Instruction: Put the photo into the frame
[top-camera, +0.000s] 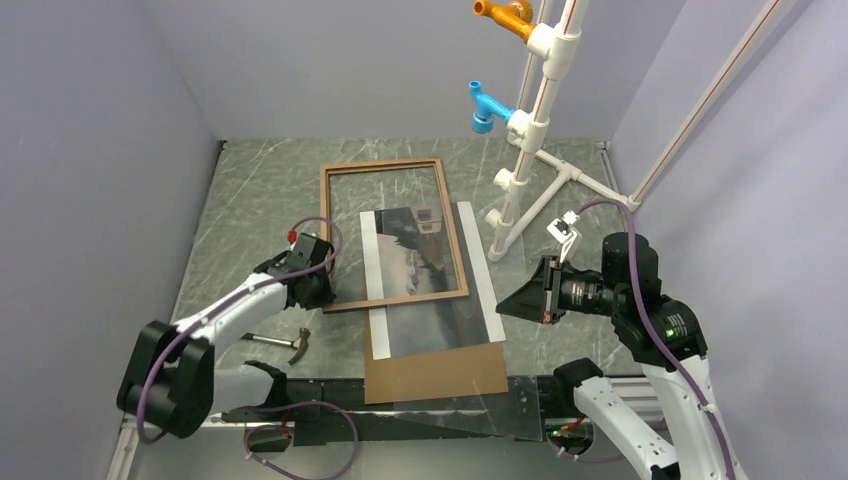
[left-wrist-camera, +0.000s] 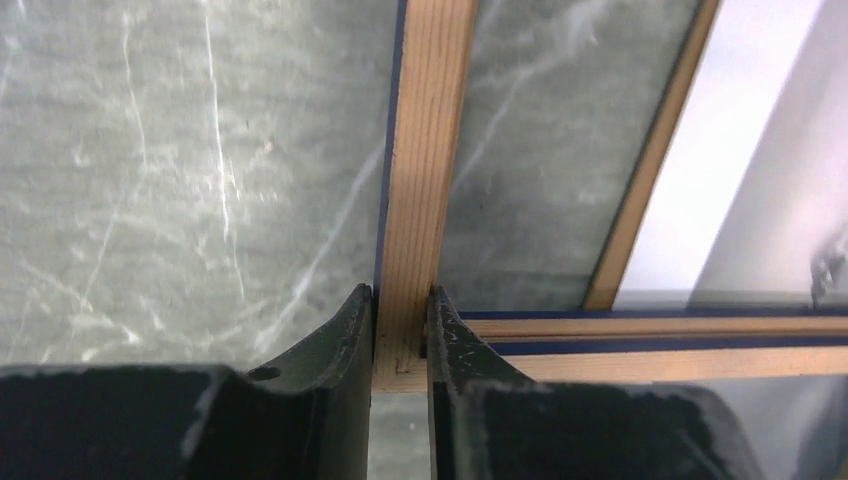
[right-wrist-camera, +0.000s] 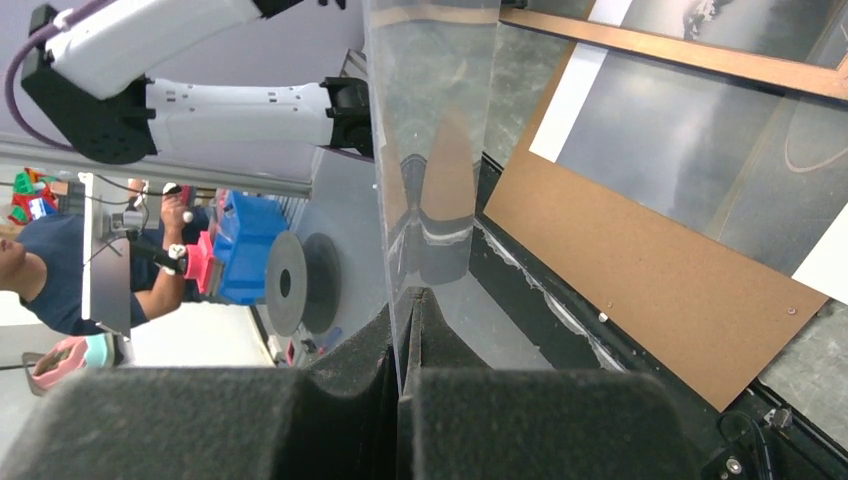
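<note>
Seen from above, the left hand (left-wrist-camera: 401, 305) sits at the 7 o'clock corner of the frame (top-camera: 381, 165). Its wrist camera shows it narrowed onto the frame's long left rail just above that corner, with 1 dark finger (left-wrist-camera: 350, 330) against the outer side and the other against the inner side, so it holds the rail. The wood face is up, and a navy edge shows along the rail's side.

At 6 o'clock from that hand, a small hammer (top-camera: 283, 343) lies on the marbled grey table (top-camera: 260, 200), well apart from the frame.

The frame lies mid-table with its long sides running from 12 to 6 o'clock. The photo (top-camera: 430, 325) lies picture side up beneath it but is not lined up with it. The far part shows through the opening, the 3 o'clock white band lies outside the right rail, and the near part reaches past the frame's near rail toward 6 o'clock. That near end rests on a plain brown backing board (top-camera: 435, 375).

At 3 o'clock from the photo is the right hand (right-wrist-camera: 405, 300), squeezed tight on the edge of a clear sheet (right-wrist-camera: 430, 150). The sheet rises edge-on from between its fingers.

At 1 o'clock from the frame stands a white pipe stand (top-camera: 530, 150) with 1 blue and 1 orange fitting.
</note>
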